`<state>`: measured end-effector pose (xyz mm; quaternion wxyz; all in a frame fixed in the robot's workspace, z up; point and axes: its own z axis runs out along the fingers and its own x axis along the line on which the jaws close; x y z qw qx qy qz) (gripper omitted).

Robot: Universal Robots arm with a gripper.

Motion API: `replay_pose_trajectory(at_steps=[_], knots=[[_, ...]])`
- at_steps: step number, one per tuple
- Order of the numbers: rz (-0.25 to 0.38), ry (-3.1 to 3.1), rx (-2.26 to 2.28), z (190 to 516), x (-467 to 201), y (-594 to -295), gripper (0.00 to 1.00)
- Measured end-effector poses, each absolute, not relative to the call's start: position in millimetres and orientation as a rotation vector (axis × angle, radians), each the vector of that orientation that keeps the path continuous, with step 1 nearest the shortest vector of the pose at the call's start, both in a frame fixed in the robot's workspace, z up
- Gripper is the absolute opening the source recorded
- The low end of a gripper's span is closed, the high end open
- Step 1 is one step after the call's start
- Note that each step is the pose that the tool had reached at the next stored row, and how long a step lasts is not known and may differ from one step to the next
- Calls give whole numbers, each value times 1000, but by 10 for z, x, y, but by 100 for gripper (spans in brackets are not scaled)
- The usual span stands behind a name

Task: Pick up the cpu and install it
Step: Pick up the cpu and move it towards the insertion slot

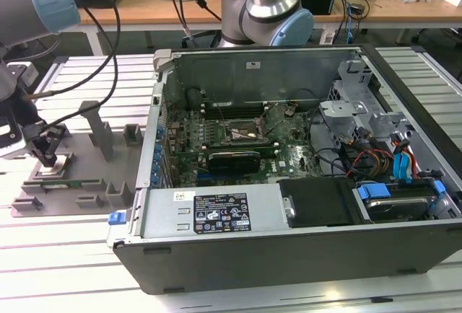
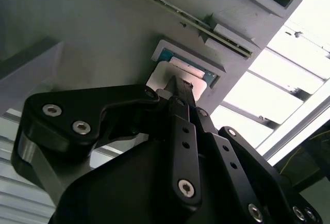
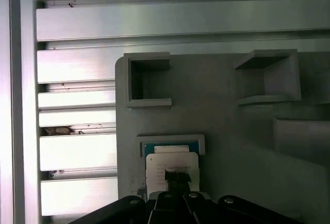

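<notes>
A grey moulded tray point(image 1: 86, 167) lay at the exterior view's left. In 1 shallow walled pocket point(image 3: 170, 139) of it sat the cpu point(image 3: 172, 164), a pale flat square with a teal strip along 1 edge. The gripper point(image 3: 178, 176) stood directly over it. Its 2 fingers point(image 2: 183, 131) were drawn together with no gap to be seen, and their tips were at the chip's top face. They had no hold of it.

The likely trouble, as a judgement: a chip so thin and smooth gave closed tips little to bite on. It could slide, tilt against the pocket wall and jam, or drop back crooked (a scratched face or knocked corner would spoil its seating). Pressing down too hard could also grind it into the tray. The tray's upright posts point(image 1: 92, 127) stood near the gripper and could catch it on a sideways move.

Around this was a workshop, with wooden benches point(image 1: 404, 10) along the back. The work surface was a table point(image 1: 65, 270) of pale aluminium slats with dark grooves between them. On the table, to the exterior view's right of the tray, an opened computer case point(image 1: 289, 252) lay on its side with its green board point(image 1: 209, 129) facing up. The board's dark square socket point(image 1: 242, 134) was well apart from the cpu.
</notes>
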<state>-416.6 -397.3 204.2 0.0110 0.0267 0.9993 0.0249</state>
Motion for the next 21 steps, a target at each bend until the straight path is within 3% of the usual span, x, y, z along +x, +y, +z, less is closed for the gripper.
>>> replay_pose_trajectory(at_steps=[7,9,12,13,14,15,16,17,21], knots=[[78,3117,83,2039,-4165,-3973,11],[78,3117,83,2038,-4166,-3973,17],[78,3117,83,2037,-4166,-3973,36],[78,3117,83,2037,-4165,-3973,36],[78,3117,83,2036,-4165,-3973,48],[78,3117,83,2036,-4166,-3973,54],[78,3117,83,2036,-4166,-3973,54],[78,3117,83,2036,-4166,-3973,60],[78,3117,83,1990,-4169,-3974,60]])
